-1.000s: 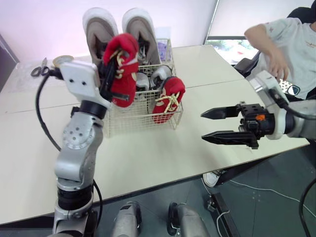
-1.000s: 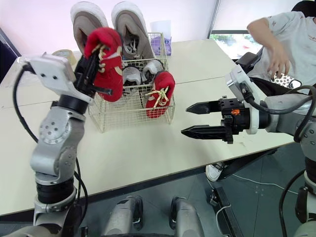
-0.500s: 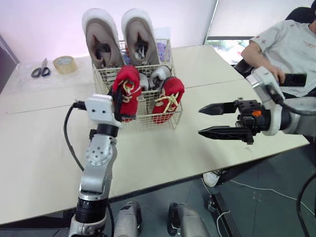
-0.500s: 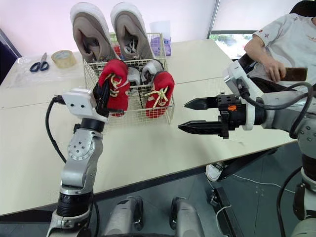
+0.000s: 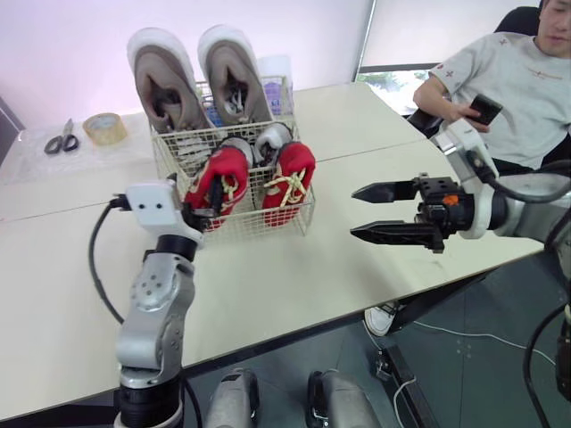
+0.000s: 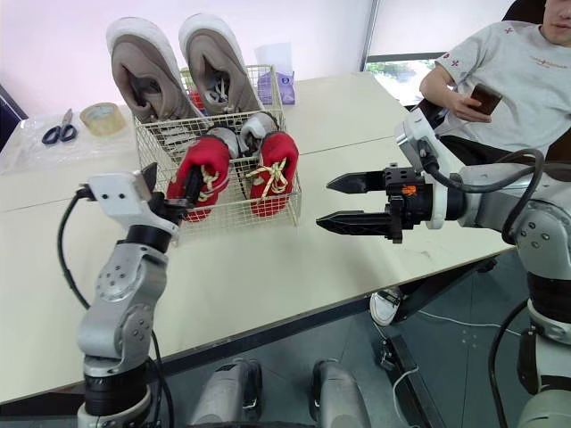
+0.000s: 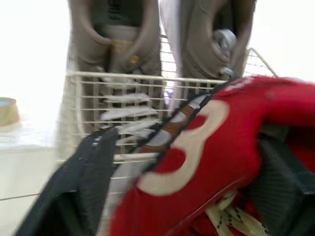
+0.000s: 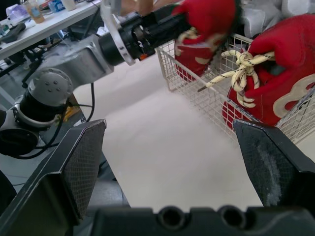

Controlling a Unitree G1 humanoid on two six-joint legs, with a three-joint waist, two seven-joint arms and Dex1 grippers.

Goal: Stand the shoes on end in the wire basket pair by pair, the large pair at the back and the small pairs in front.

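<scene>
1. Wire basket [image 5: 305, 210]: rectangular grid of thin cream-coated rods, set toward the far side of the pale, matte table [image 5: 294, 276].
2. Large taupe shoes [image 5: 165, 80]: pair standing on end at the back of the basket, heels up and well above the rim. Suede-like uppers, thick white soles, openings facing forward. No brand legible.
3. Small grey shoes [image 5: 270, 138]: pale rounded heels between the large pair and the red pair. Finer detail too small to tell.
4. Left red shoe [image 5: 225, 171]: soft red fabric with cream laces, heel up at the front left of the basket, lower part behind the front wires. On its side, seen from the left wrist, a cream figure [image 7: 192, 147] shaped like a numeral 3.
5. Right red shoe [image 5: 290, 169]: same fabric, heel up at the front right, just beside its partner, cream laces tied in a knot. Cream marking on the side partly hidden by wire, not readable.
6. Left gripper [image 5: 211, 192]: black fingers opening around the left red shoe, one on each flank.
7. Right gripper [image 5: 354, 212]: above the table to the right of the basket, well apart from it. Long tapered black fingers spread wide, nothing between them.
8. Tape roll [image 5: 105, 127] and scissors [image 5: 61, 141]: far left of the table. Seated person [image 5: 517, 80] beyond the right edge, dark phone [image 5: 484, 109] in hand.
</scene>
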